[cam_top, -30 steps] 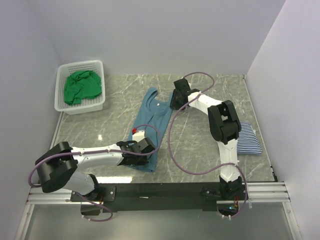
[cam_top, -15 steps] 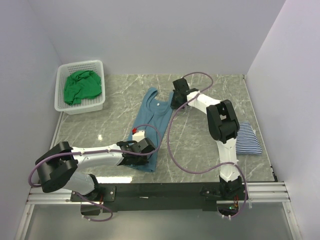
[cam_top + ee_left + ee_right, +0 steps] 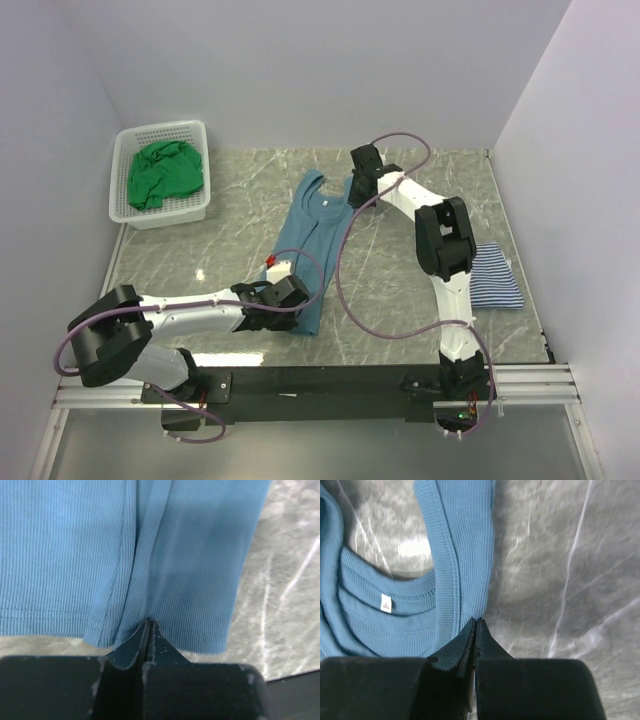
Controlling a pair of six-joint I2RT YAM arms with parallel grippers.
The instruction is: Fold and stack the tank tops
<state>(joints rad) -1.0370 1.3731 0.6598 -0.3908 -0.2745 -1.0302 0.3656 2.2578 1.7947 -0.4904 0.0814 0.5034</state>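
The teal-blue tank top (image 3: 312,232) lies lengthwise on the marble table, neck at the far end. My left gripper (image 3: 296,300) is shut on its bottom hem (image 3: 150,622), pinching a ridge of cloth. My right gripper (image 3: 352,192) is shut on the edge of the right shoulder strap (image 3: 479,616); the neckline and a white label (image 3: 386,602) show beside it. The green tank top (image 3: 163,172) is bunched in the white basket (image 3: 198,205). The striped tank top (image 3: 496,278) lies folded at the right, partly behind the right arm.
The basket stands at the far left corner by the left wall. Purple cables (image 3: 345,290) loop from both arms over the table. A black rail (image 3: 320,385) runs along the near edge. Grey marble (image 3: 570,555) lies right of the strap.
My right gripper has moved a little farther back and right with the strap. The teal top is pulled straighter and longer, its hem shifted slightly right.
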